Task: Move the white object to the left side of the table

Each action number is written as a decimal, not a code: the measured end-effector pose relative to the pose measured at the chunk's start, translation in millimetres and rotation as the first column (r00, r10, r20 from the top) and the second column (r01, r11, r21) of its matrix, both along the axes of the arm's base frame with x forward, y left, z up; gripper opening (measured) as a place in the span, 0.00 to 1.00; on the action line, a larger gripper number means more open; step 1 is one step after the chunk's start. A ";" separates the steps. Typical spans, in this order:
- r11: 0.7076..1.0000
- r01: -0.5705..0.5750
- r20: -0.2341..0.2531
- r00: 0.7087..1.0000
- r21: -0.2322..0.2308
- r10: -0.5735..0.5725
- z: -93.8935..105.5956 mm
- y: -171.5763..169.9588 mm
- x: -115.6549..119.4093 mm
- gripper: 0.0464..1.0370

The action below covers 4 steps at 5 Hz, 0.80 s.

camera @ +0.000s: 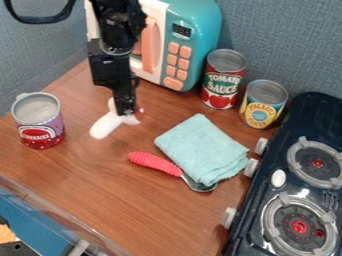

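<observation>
Hanging down from the top edge of the camera view, the black gripper point(125, 112) has its tip right at the white object point(105, 125), in front of the toy microwave point(200, 30). Whether its jaws stand apart or grip the object, one cannot tell. The white object is on the wooden table point(87, 175), in its upper left part as the camera sees it, between the purple-and-red can point(40, 122) and the folded light-blue cloth point(200, 145). It has a rounded end towards the viewer and branches near the gripper tip.

A spoon with a ribbed red handle point(153, 162) lies beside the cloth, its metal bowl partly under the cloth's near edge. A red-labelled can point(222, 80) stands upright just beside the microwave, and a can with a yellow and blue label point(264, 105) stands upright near it, closer to the dark toy stove point(274, 220). The stove runs along the right side of the view, with two round grey burners, red at their centres, and white knobs along its near side.
</observation>
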<state>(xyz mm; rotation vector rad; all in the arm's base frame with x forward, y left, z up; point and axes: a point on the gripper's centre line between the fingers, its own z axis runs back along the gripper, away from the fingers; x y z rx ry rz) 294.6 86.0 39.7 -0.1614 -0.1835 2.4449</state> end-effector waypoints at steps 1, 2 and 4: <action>0.997 -0.081 -0.014 0.997 -0.003 0.081 -7.7 15.7 11.3 0.32; 0.992 -0.130 -0.024 0.991 -0.001 0.130 -17.2 30.0 15.2 0.32; 0.978 -0.206 -0.078 0.976 -0.012 0.205 -25.5 34.9 19.4 0.40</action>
